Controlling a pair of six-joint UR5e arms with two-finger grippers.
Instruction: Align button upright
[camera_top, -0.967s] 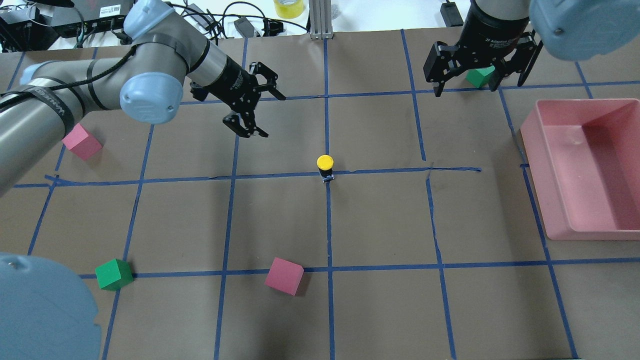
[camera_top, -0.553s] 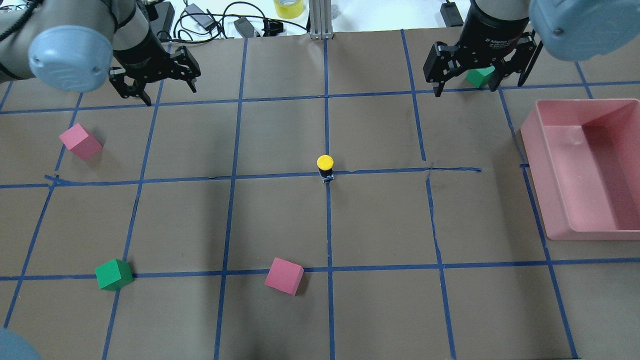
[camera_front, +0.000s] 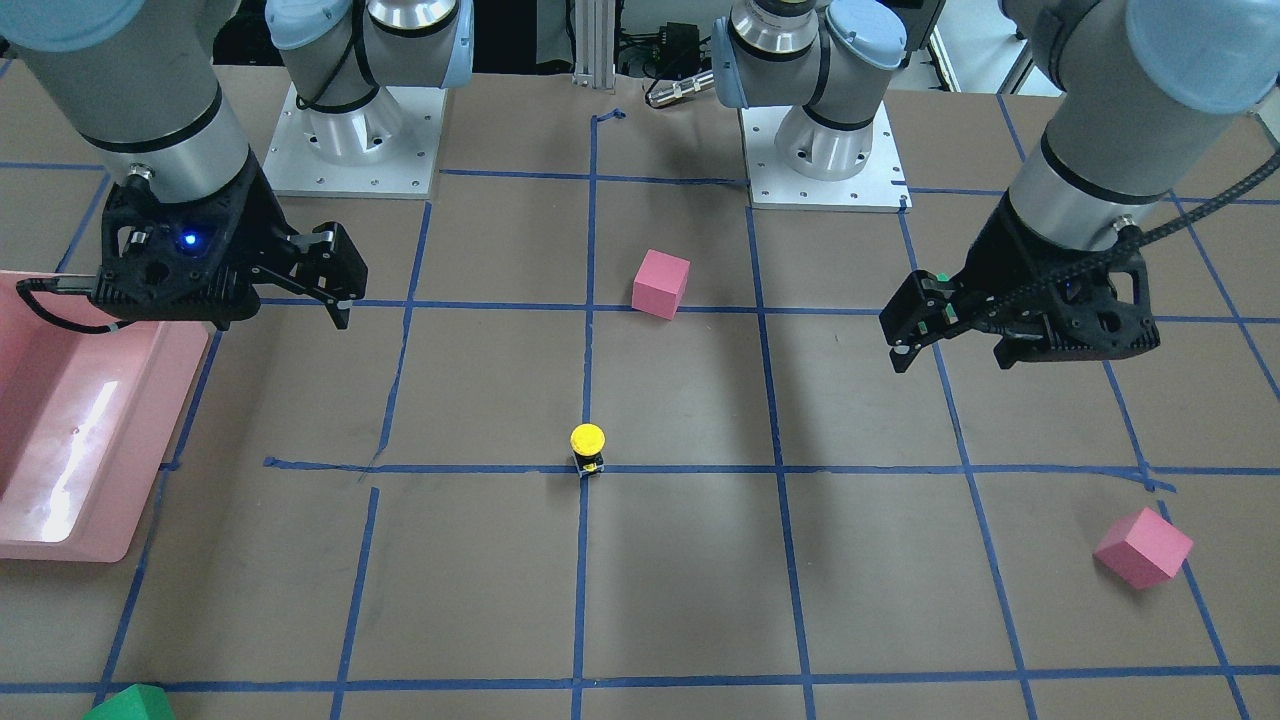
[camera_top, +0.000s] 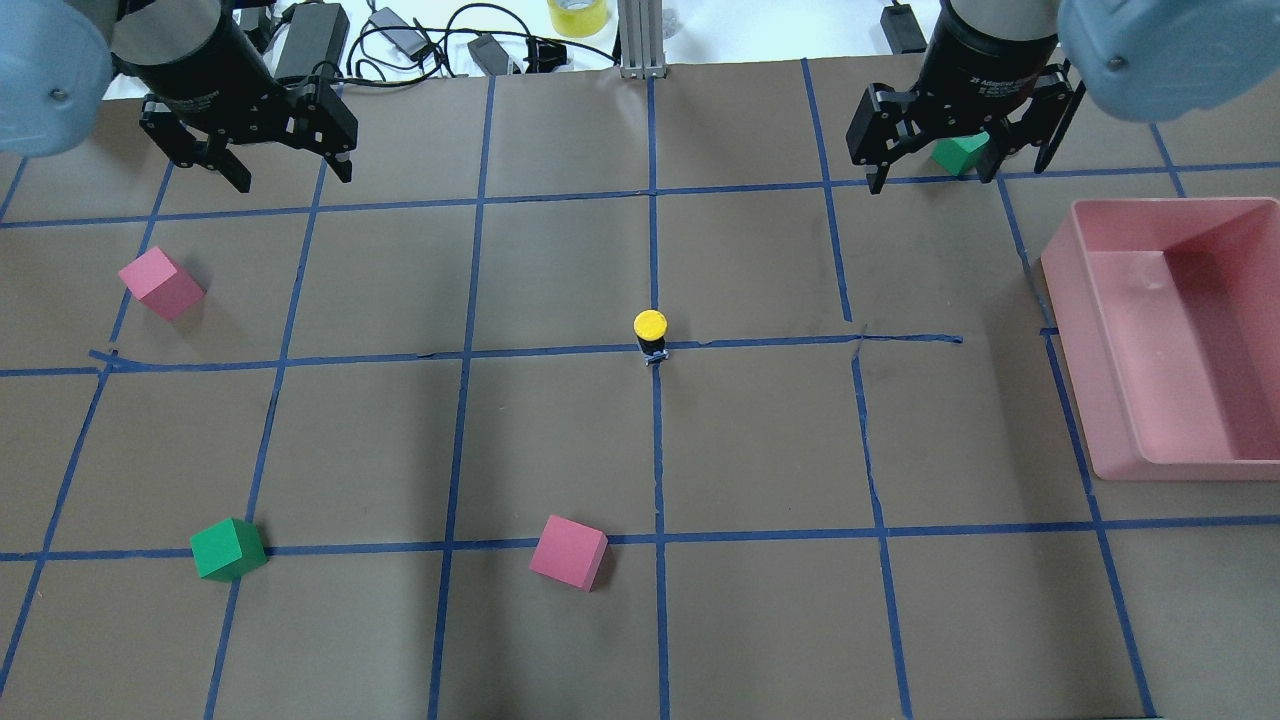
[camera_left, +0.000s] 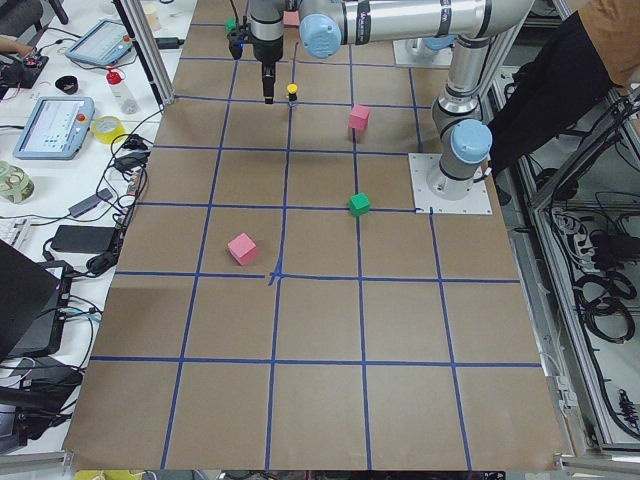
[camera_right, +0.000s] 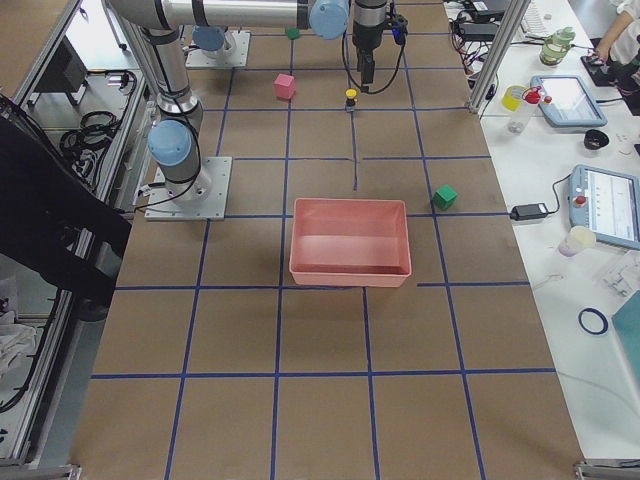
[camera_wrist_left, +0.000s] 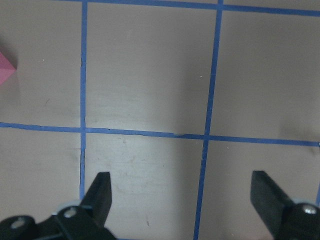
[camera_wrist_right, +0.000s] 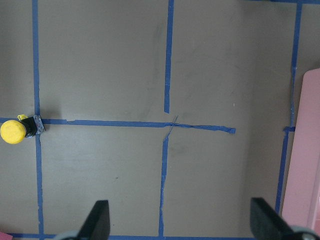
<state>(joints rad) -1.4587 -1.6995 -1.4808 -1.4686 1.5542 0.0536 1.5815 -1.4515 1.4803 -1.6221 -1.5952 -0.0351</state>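
Observation:
The button (camera_top: 650, 335) has a yellow cap on a small black-and-grey body. It stands cap up on a tape crossing at the table's middle. It also shows in the front view (camera_front: 587, 448) and at the left edge of the right wrist view (camera_wrist_right: 17, 131). My left gripper (camera_top: 293, 180) is open and empty, high over the far left of the table, well away from the button. My right gripper (camera_top: 933, 180) is open and empty over the far right. The left wrist view shows the left gripper's own fingertips (camera_wrist_left: 102, 182) over paper and tape, and a corner of a pink cube at the left edge.
A pink bin (camera_top: 1090, 400) sits at the right edge. Pink cubes lie at the left (camera_top: 160, 283) and near front centre (camera_top: 568, 552). One green cube (camera_top: 228, 549) is at the front left. Another green cube (camera_top: 958, 152) sits under my right gripper.
My left arm has moved further left and risen. The button and the right arm have not moved.

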